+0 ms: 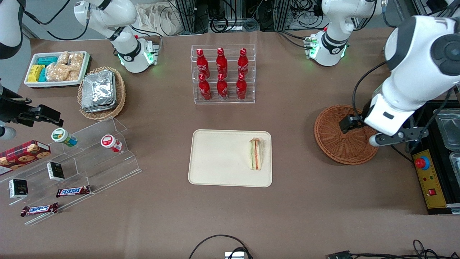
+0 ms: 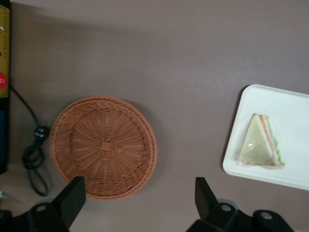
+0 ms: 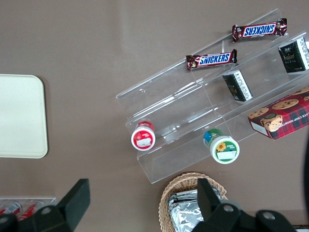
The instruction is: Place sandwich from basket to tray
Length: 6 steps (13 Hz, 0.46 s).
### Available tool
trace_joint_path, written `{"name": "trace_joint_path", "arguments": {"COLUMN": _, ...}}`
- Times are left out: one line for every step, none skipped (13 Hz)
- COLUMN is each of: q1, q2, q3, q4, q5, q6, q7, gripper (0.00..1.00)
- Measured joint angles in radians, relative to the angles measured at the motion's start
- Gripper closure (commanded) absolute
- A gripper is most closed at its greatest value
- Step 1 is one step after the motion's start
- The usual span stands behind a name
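Sandwich (image 1: 256, 154) near tray (image 1: 219, 158) rim, fingers (image 2: 72, 198) spread wide, gripper (image 2: 137, 200) above bare basket (image 1: 334, 138) edge

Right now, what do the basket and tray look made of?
Basket: woven wicker, reddish-brown and matte; strands radiate from its centre.
Tray: probably moulded plastic, cream, smooth and dull, with a low rim; it holds the sandwich.
The open gripper hovers above the basket.
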Motion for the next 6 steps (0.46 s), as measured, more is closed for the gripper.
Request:
{"name": "trace_joint_path", "arguments": {"q1": 0.012, "q2": -0.016, "q3": 0.0, "q4": 0.0, "q5": 0.0, "q6": -0.018, "q7": 0.029, "gripper": 0.0}}
{"name": "trace_joint_path", "arguments": {"q1": 0.025, "q2": -0.034, "q3": 0.0, "q4": 0.001, "q5": 0.0, "q6": -0.031, "q7": 0.053, "gripper": 0.0}}
{"name": "trace_joint_path", "arguments": {"q1": 0.037, "q2": -0.053, "q3": 0.0, "q4": 0.002, "q5": 0.0, "q6": -0.048, "q7": 0.079, "gripper": 0.0}}
{"name": "trace_joint_path", "arguments": {"q1": 0.049, "q2": -0.071, "q3": 0.001, "q4": 0.003, "q5": 0.0, "q6": -0.07, "q7": 0.111, "gripper": 0.0}}
{"name": "trace_joint_path", "arguments": {"q1": 0.059, "q2": -0.086, "q3": 0.001, "q4": 0.007, "q5": 0.0, "q6": -0.093, "q7": 0.143, "gripper": 0.0}}
{"name": "trace_joint_path", "arguments": {"q1": 0.072, "q2": -0.098, "q3": 0.001, "q4": 0.015, "q5": 0.0, "q6": -0.109, "q7": 0.168, "gripper": 0.0}}
